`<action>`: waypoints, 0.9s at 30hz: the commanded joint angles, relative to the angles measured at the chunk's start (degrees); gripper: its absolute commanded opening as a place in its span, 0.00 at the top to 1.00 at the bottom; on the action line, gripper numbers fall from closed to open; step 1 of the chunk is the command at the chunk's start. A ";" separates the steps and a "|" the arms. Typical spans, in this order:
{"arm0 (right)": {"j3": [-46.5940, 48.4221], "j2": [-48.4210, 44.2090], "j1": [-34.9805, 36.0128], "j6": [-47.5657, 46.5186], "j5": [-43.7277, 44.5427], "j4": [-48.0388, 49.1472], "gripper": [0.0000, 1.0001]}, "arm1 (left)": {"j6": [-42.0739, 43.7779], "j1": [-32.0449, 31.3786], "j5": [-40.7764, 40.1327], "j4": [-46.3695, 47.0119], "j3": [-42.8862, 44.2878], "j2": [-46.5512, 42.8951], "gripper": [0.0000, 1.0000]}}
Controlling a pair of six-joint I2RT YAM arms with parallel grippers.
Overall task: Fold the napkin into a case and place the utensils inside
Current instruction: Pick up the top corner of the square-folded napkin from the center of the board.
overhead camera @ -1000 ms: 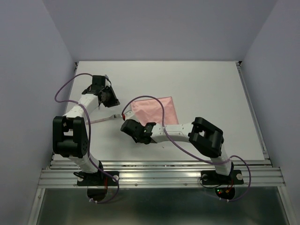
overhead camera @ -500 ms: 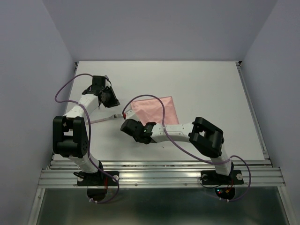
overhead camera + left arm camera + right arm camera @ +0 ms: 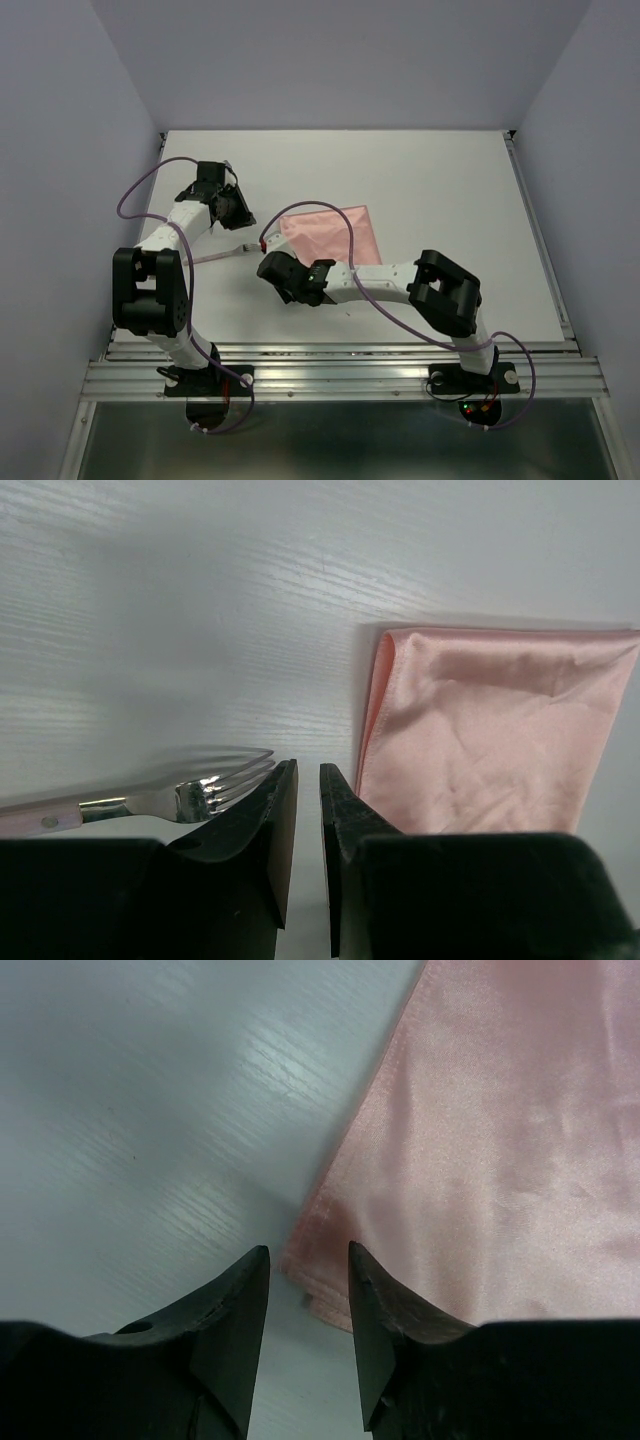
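**One napkin [image 3: 480,730], one fork [image 3: 190,798]**

My left claw [image 3: 308,772] has its jaws a little apart and grips nothing. The single fork lies on the worktop [image 3: 200,600] just beside it, tines toward the pink napkin. My right claw [image 3: 308,1252] is open over one corner of the napkin. I cannot tell if it touches the cloth.

Illumination was diffuse and came from overhead. In the top view the surface [image 3: 440,170] was bright and evenly exposed, with short, soft shadows beneath both arms. In the left wrist view a broad soft shadow crossed the surface, and the fork [image 3: 200,798] tines showed specular glare. The napkin [image 3: 520,1140] carried a satin sheen. The left pincer [image 3: 305,772] and right pincer [image 3: 307,1252] appeared near-black, underexposed and slightly soft.
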 commanded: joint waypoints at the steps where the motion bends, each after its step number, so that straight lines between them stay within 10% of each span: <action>1: -0.12 -0.39 0.70 1.22 -1.06 1.82 0.58 | 0.81 0.20 0.35 0.56 -0.84 -1.72 0.73; 17: -0.74 1.90 0.70 2.72 -1.32 2.26 0.63 | 1.16 0.20 0.26 0.56 -0.93 -1.37 0.73; 27: -1.53 0.06 0.70 2.19 0.00 3.22 0.84 | 0.98 0.20 0.43 0.64 -1.10 -1.37 0.73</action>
